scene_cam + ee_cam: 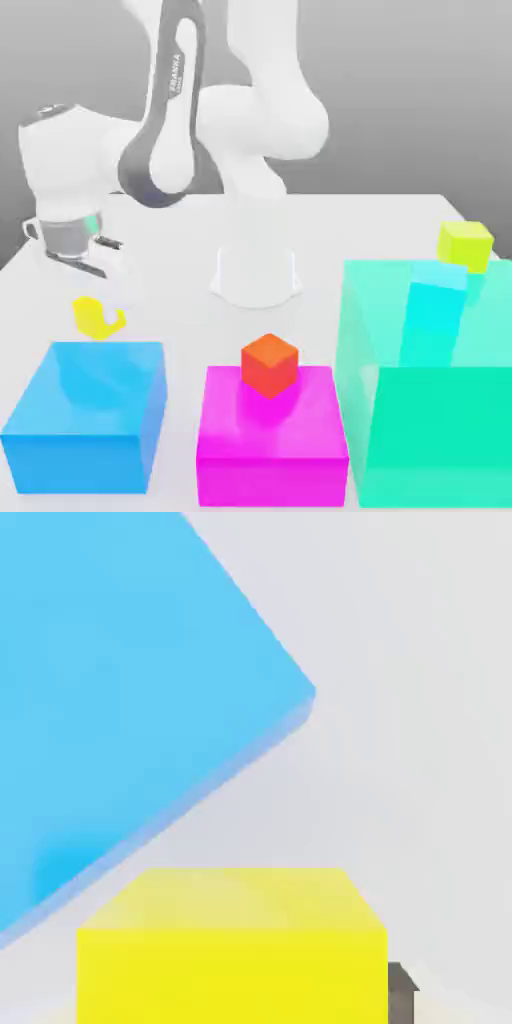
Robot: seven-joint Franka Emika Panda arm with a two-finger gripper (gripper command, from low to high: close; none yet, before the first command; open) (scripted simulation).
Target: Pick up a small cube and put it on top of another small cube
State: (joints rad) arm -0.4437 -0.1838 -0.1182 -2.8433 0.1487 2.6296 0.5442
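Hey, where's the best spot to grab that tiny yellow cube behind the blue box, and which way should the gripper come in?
Probably from straight above, closing on two opposite flat side faces of the small cube. It is already held above the white table between the gripper's fingers, and the blue box stands close in front, so choosing the faces that don't point toward the box likely leaves more room.

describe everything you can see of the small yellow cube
The yellow cube is tiny, bright pure yellow, with flat matte faces and sharp edges, far smaller than the big boxes. It is held above the white table, just behind the blue box, at the exterior view's left, slightly turned. The gripper hangs directly above it. In the hand view it fills the lower frame with a dark fingertip beside it.
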